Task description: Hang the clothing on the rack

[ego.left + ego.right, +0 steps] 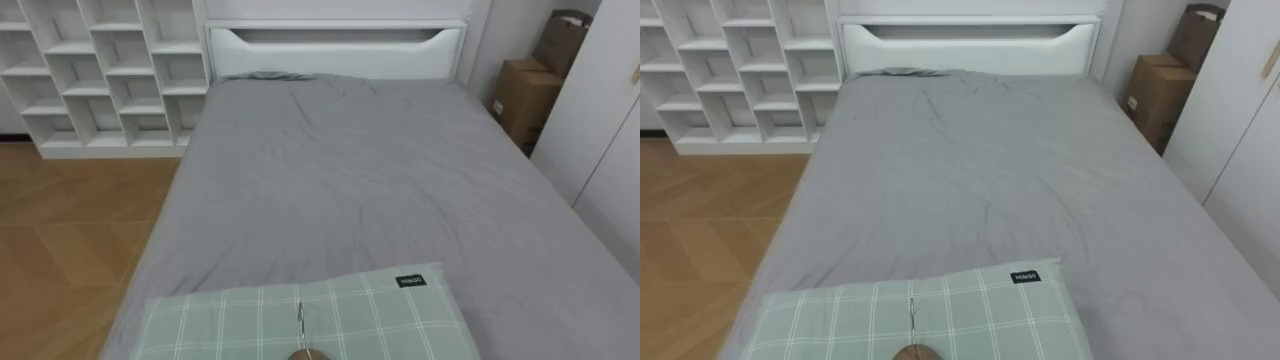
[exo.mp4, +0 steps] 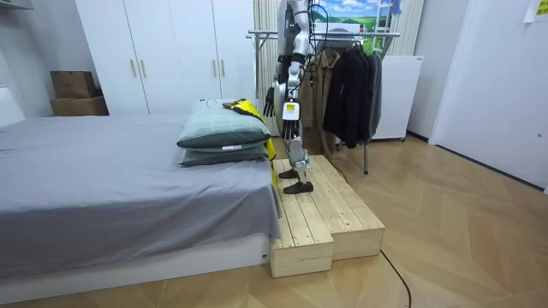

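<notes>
Yellow garment: laid on top of the green checked pillow, at the near end of the grey bed.
Thin metal hook: seen at the pillow's near edge, just above a brown piece cut off by the view's lower border.
Left robot hand: hanging down at the robot's side, clear of the pillow. Whether it is released or clenched cannot be told.
Robot: stood on a wooden platform, between the bed and a clothes rack on which dark coats are hung.
</notes>
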`<state>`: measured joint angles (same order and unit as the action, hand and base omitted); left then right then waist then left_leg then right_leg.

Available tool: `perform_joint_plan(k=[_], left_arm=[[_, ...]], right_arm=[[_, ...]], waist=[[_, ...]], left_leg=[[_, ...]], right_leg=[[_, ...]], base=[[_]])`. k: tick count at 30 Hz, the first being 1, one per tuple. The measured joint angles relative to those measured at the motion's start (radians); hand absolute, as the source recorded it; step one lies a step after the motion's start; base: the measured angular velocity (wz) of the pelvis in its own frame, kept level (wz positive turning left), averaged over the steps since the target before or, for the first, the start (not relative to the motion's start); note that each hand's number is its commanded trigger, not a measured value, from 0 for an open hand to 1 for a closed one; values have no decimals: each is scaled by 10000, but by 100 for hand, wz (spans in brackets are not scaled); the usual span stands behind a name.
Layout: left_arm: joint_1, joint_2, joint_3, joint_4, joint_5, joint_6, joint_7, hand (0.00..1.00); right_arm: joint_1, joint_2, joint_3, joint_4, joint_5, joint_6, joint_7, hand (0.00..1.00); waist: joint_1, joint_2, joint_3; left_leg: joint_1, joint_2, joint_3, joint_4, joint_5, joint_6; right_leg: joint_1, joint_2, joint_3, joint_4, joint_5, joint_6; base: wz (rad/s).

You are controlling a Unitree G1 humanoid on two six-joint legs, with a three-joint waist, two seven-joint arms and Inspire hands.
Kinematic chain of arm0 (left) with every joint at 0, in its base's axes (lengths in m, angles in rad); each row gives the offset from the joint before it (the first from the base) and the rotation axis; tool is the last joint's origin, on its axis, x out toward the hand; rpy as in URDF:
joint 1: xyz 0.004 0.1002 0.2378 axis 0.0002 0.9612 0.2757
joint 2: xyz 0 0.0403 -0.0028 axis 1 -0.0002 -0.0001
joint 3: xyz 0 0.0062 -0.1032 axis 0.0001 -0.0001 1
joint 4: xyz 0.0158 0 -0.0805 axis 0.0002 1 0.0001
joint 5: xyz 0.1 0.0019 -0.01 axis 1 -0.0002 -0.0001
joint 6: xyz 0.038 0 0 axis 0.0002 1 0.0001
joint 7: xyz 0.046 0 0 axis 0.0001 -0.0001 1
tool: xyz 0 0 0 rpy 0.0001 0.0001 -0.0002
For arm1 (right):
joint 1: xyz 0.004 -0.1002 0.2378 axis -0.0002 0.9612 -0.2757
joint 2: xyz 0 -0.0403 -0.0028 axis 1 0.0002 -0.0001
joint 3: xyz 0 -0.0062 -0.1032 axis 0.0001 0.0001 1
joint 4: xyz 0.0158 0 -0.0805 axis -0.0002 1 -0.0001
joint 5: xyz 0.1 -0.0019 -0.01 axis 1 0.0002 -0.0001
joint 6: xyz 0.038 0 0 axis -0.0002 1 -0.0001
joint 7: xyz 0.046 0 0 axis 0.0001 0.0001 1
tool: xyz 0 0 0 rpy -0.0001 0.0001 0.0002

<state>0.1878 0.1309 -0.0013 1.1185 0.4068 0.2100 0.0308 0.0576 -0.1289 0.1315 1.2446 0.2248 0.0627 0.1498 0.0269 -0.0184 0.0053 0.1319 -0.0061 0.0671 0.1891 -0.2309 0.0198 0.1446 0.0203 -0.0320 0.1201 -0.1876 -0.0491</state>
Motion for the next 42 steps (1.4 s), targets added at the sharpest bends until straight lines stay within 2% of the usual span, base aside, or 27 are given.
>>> perform_joint_plan(k=[8, 21, 26, 30, 35, 38, 42], left_arm=[[-1, 0, -4, -3, -2, -160, -8, 0], [5, 2, 16, 5, -28, -179, -35, 0], [7, -34, 585, 4, -243, -205, 53, 0], [54, -35, 662, 3, -974, -198, 362, 0], [137, -34, 784, 2, -1391, -197, 849, 0], [204, -40, 845, 2, -1420, -199, 1056, 0], [230, -69, 1278, -2, -1417, -204, 1427, 0]], right_arm=[[-3, -1, -2, -1, 2, -28, 26, 0], [5, 3, -142, 69, 28, -37, 54, 0], [20, 2, -370, 71, 5, -36, 35, 0], [19, 2, -365, 63, -21, -29, -55, 0], [22, 2, -370, 67, -18, -21, -167, 0], [34, 2, -377, 81, 7, -21, -288, 0], [38, 3, -391, 100, 5, -2, -389, 0]], waist=[[-1, -2, 3], [-1, -15, 8], [8, -21, 12], [22, -19, 9], [16, -1, 9], [9, 2, 10], [22, 17, 3]], left_leg=[[-2, 0, -1, -6, 0, 0], [18, 1, -5, -10, 0, 1], [15, 9, 13, -36, 0, 0], [4, 5, -9, -39, 0, 0], [6, 3, -30, -39, 0, 0], [39, -10, -99, -30, 0, 1], [28, -5, -123, -14, -2, 2]], right_leg=[[-7, 0, -1, 0, -1, 1], [19, -1, 28, 1, -1, 2], [5, 7, 45, 11, -5, 5], [9, 4, -6, 7, -5, 5], [63, 2, -28, -3, -5, 5], [136, -4, -34, -20, -9, 10], [127, 9, -46, -2, -9, 9]], base=[[0], [0], [0], [0], [1], [5], [1]])
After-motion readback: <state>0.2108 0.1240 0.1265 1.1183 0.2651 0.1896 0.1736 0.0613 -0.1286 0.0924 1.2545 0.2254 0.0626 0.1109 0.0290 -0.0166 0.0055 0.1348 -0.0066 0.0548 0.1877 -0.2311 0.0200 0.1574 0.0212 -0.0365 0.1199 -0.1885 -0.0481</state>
